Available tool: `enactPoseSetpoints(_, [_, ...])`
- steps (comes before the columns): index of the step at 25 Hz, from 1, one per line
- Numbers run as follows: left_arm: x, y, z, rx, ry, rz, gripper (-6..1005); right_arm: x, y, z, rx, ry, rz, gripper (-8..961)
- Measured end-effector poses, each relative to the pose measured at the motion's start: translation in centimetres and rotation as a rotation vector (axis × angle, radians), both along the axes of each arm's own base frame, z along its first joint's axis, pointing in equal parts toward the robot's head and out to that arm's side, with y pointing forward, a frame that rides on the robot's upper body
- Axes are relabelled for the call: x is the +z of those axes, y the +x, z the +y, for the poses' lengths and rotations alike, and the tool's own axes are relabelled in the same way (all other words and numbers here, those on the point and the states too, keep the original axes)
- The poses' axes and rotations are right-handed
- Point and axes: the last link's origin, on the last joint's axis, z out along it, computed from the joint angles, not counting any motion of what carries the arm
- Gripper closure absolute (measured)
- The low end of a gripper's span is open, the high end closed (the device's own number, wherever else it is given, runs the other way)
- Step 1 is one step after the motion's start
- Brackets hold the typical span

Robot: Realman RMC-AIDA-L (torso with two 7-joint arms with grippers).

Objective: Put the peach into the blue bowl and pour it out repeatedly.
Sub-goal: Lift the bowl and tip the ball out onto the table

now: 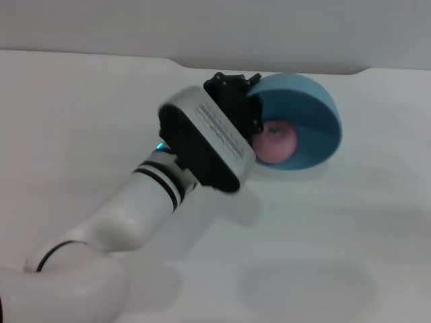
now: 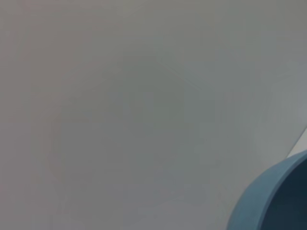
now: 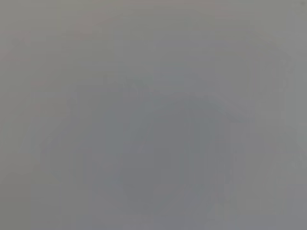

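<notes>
Nearest the robot, the left arm reaches forward across the white tabletop [image 1: 350,229], and its left end effector [image 1: 250,111] is clenched on the left rim of the blue bowl [image 1: 316,101]. The bowl is tipped steeply on its side, its mouth facing the robot, probably so its contents roll out. The peach [image 1: 276,141] still sits inside, against the lower wall by the rim, so the pour looks unfinished. The right end effector is out of sight.
</notes>
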Motion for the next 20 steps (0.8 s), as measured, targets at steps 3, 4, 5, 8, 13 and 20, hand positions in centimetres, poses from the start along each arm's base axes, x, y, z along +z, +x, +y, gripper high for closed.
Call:
enactPoseSetpoints(3, [-0.5,0.1,-0.7,-0.121,0.025,0.112,1000,0.0,0.0,0.0,0.000,-0.002,-0.002,473])
enactPoseSetpoints(4, [-0.8,0.2,-1.1,-0.182,0.037,0.173,1000,0.0,0.0,0.0,0.002,-0.001,-0.006,473])
enactPoseSetpoints(5, [-1.0,0.3,-1.5,-0.238,0.051,0.232,1000,0.0,0.0,0.0,0.004,0.001,-0.011,473])
enactPoseSetpoints(8, [-1.5,0.5,-1.9,-0.339,0.075,0.348,1000,-0.1,0.1,-0.1,0.003,0.006,-0.022,472])
enactPoseSetpoints(13, [-1.7,0.6,-1.7,-0.387,0.078,0.403,999,-0.2,0.3,-0.3,0.000,0.006,-0.026,472])
enactPoseSetpoints(20, [-2.0,0.4,-1.1,-0.388,0.039,0.418,998,-1.1,0.5,-0.7,0.007,-0.019,-0.071,471])
